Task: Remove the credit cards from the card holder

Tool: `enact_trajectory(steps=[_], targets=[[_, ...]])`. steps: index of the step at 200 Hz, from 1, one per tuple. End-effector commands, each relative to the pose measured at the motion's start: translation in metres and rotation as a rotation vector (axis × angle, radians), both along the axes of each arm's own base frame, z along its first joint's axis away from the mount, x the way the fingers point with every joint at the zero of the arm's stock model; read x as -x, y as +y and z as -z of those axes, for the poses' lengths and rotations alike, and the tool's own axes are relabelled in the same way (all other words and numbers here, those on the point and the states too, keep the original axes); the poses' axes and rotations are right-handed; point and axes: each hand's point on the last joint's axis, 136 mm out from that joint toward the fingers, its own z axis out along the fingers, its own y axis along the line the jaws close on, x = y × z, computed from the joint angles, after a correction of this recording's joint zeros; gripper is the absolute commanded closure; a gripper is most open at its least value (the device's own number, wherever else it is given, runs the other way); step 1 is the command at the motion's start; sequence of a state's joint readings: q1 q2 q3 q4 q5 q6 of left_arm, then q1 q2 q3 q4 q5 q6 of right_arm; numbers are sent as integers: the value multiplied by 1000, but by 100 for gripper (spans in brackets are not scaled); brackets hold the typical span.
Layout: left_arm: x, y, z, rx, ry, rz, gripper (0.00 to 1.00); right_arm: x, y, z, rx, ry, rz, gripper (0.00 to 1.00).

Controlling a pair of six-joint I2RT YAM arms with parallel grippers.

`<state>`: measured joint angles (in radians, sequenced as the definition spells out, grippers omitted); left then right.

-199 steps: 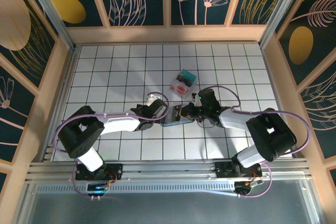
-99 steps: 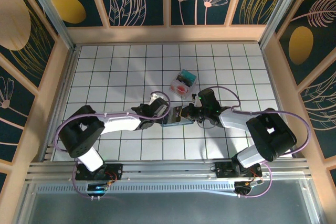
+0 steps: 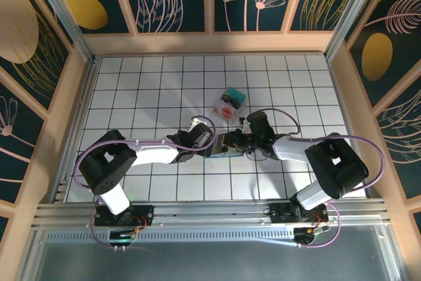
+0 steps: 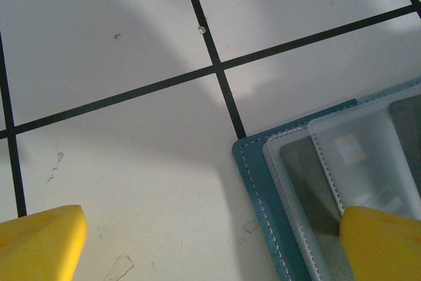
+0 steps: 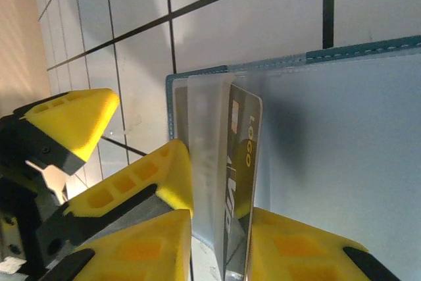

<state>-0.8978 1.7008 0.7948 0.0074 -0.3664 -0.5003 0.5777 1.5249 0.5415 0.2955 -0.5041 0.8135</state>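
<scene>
Card holder [image 4: 255, 189]: spread flat near the middle of the tiled table [image 3: 131, 83], between left gripper [image 4: 210, 241] and right gripper [image 5: 220, 248].
Small plastic box, teal and pink-red: clear of the holder, just toward the far edge.
Gold card [image 5: 242, 162]: partly out of clear sleeve [image 5: 207, 136], not yet free; likely the current work.
Left gripper: spread wide, one finger over the holder's pocket, holds nothing.
Right gripper: fingers either side of the gold card; clamped or slack, cannot tell.
Other pockets: contents unclear.
</scene>
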Motion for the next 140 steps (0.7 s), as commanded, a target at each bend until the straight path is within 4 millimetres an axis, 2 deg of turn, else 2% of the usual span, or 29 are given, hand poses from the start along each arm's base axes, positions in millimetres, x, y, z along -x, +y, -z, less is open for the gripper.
enact_trajectory(steps=[1,20,32,63,69,113,140], targets=[[15,16,25,-79,67,13,1,-10,7,-3,13,-34,8,80],[14,21,24,-86,59,-9,1,-13,4,-1,49,-39,21,96],[13,28,23,-106,44,-36,1,-14,-1,-2,86,-51,30,99],[9,45,22,-185,6,-78,1,-14,-18,-5,200,-64,52,99],[6,44,11,-168,-19,-79,1,-13,-21,-7,213,-67,52,99],[2,43,0,-160,-74,-53,1,-8,-30,-29,252,-111,53,99],[-3,37,-16,-146,-120,-14,1,-11,-31,-50,288,-186,33,100]])
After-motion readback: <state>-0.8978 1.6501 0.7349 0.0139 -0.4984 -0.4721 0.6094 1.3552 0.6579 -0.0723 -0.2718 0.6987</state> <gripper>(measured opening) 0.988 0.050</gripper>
